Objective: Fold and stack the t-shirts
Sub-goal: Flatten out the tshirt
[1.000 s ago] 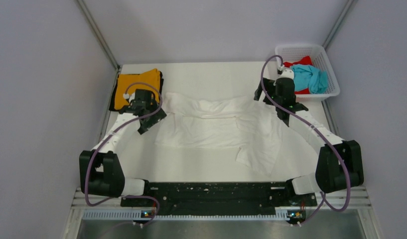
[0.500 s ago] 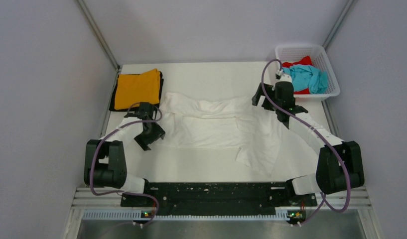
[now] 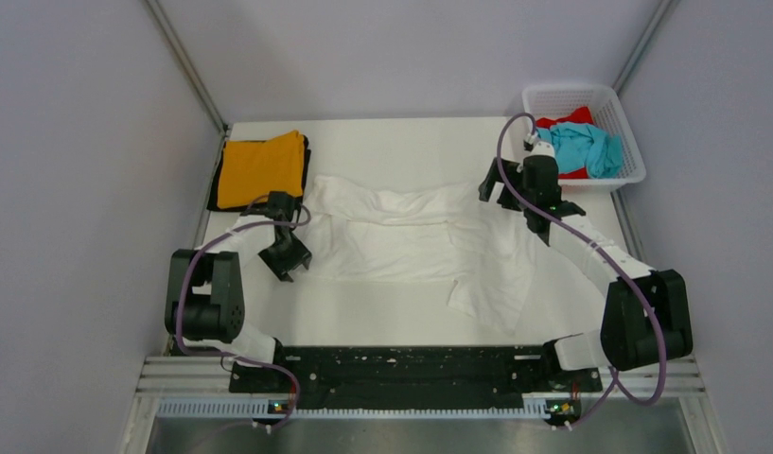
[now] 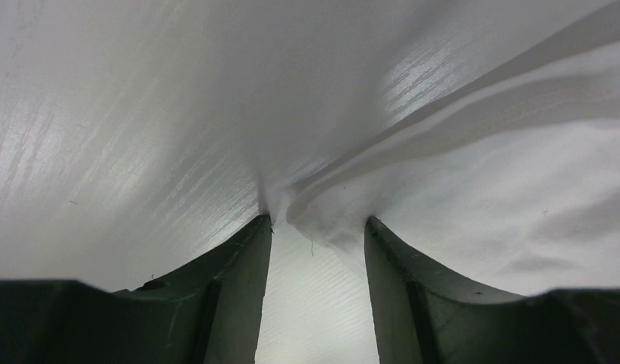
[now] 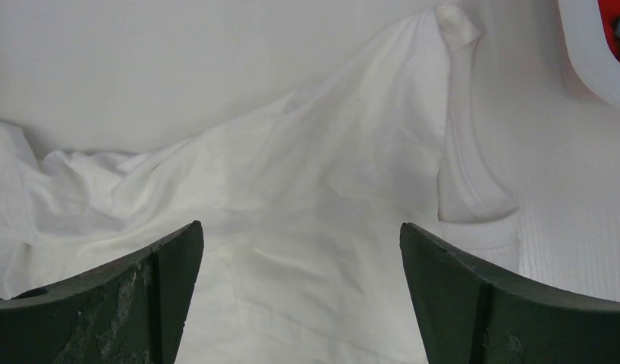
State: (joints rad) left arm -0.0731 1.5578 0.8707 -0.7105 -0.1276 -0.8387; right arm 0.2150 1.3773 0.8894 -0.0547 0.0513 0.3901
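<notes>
Item: large white t-shirt [image 3: 411, 236], spread rumpled across the middle of the white table [image 3: 401, 142], one flap trailing toward the near edge on the right side. Left gripper [image 4: 318, 224]: low at the shirt's left edge, jaws part-way apart and straddling a puckered bit of the hem; bare table shows between the fingers, which are not clamped on the cloth. Right gripper [image 5: 300, 227]: jaws wide apart and holding nothing, above the shirt's far right part, where a sleeve lies pulled out toward the basket. Orange t-shirt [image 3: 261, 167]: folded flat at the far left corner of the table, lying on a black t-shirt [image 3: 215, 197] whose edges show along its left and right sides; this stack sits just beyond the left gripper and apart from the white shirt. White mesh basket [image 3: 571, 92]: on the table's far right corner, just beside the right gripper, holding a teal t-shirt [image 3: 586, 147] crumpled on top of a red t-shirt [image 3: 567, 118]. Purple cables [image 3: 184, 284] loop along both arms. Grey walls close in on three sides. The right arm lies over the white shirt's right edge and hides the cloth beneath it.
</notes>
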